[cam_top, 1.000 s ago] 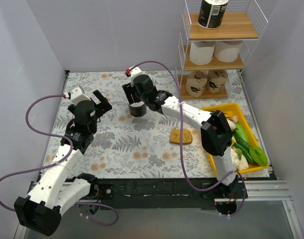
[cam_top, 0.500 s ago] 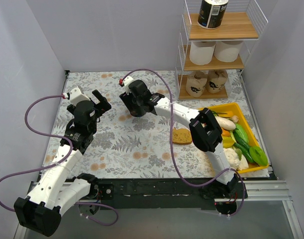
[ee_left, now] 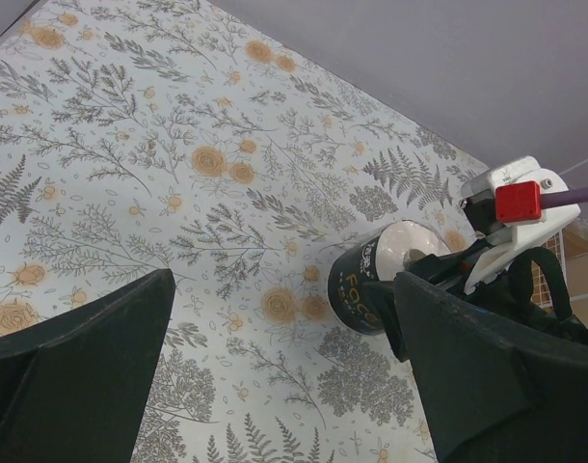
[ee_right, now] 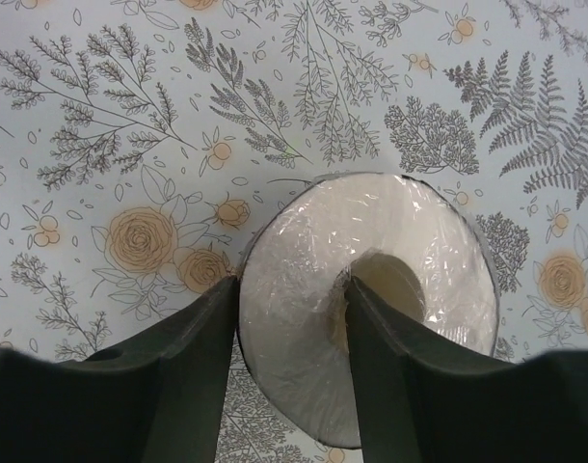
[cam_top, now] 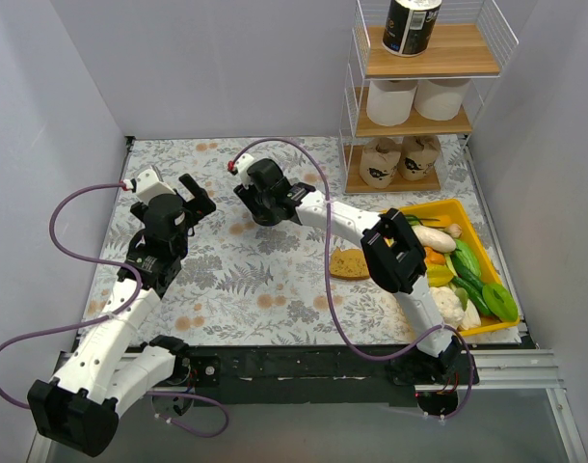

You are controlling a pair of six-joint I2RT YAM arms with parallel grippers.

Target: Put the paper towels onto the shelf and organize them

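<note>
One black-wrapped roll [ee_left: 366, 280] stands mid-table; five others sit on the shelf [cam_top: 463, 50].
At left, the left gripper [cam_top: 196, 196] hangs wide open, holding nothing. At centre, the right gripper [ee_right: 292, 289] is closed narrowly on the roll's wall, one finger outside and one in the hollow core. The roll is glossy with film and likely light and squashy, so a gentle pinch there suits it. At right, the white-wire, wooden-board shelf holds a black roll [cam_top: 412, 26], white rolls [cam_top: 391, 102] and tan printed rolls [cam_top: 380, 162].
</note>
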